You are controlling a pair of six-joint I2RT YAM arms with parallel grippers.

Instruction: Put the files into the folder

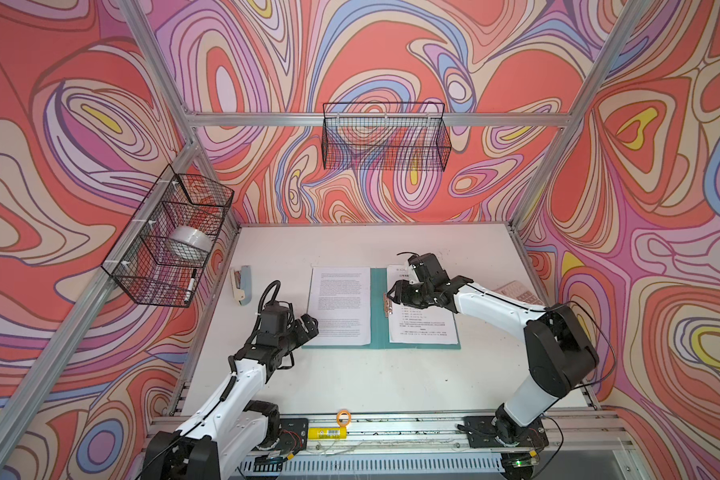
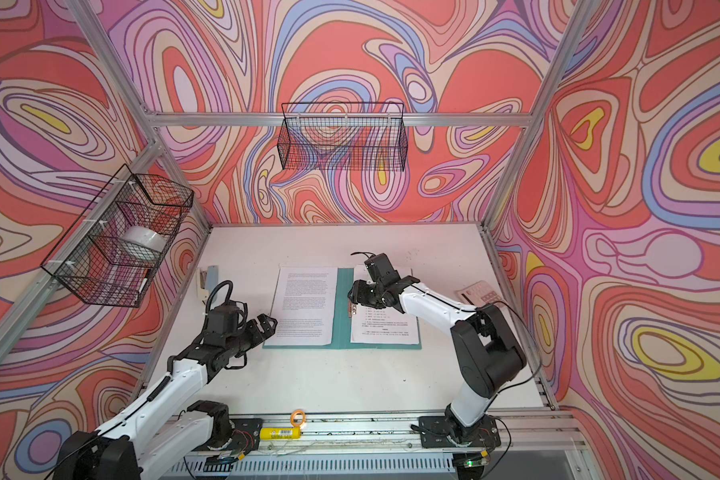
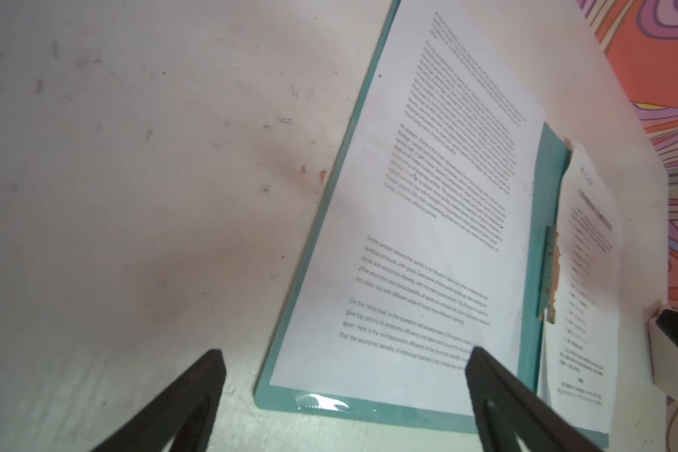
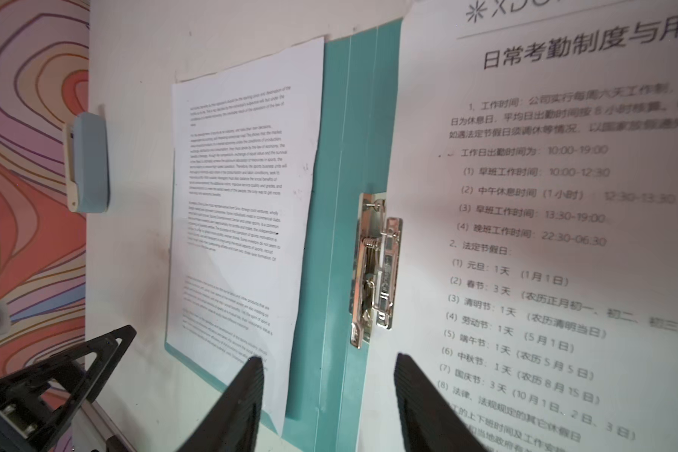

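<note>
On the open teal folder [image 1: 377, 328], the printed sheets [image 1: 341, 299] look limp and light: pinch an edge. Left gripper [image 1: 311, 326] spread at its 7 o'clock; right gripper [image 1: 393, 293] parted, empty, above the metal clip [image 4: 374, 270].

The teal folder [image 3: 549, 168] lies open on the desk [image 3: 134, 156]. A dense text sheet [image 3: 427, 203] covers one flap, and a blurrier second sheet [image 3: 588, 281] seemingly sits under the clip [image 3: 551, 270]. The left gripper [image 3: 344, 354] has its jaws spread and empty.

White table [image 1: 350, 374], scuffed, brightly lit. Swirling coral, lilac and yellow wallpaper [image 1: 391, 54] rises around it on three sides. Above the table's far edge, an aluminium rail [image 1: 267, 119] carries a black wire basket [image 1: 385, 137]; a second basket [image 1: 167, 237] hangs beyond its left edge.
</note>
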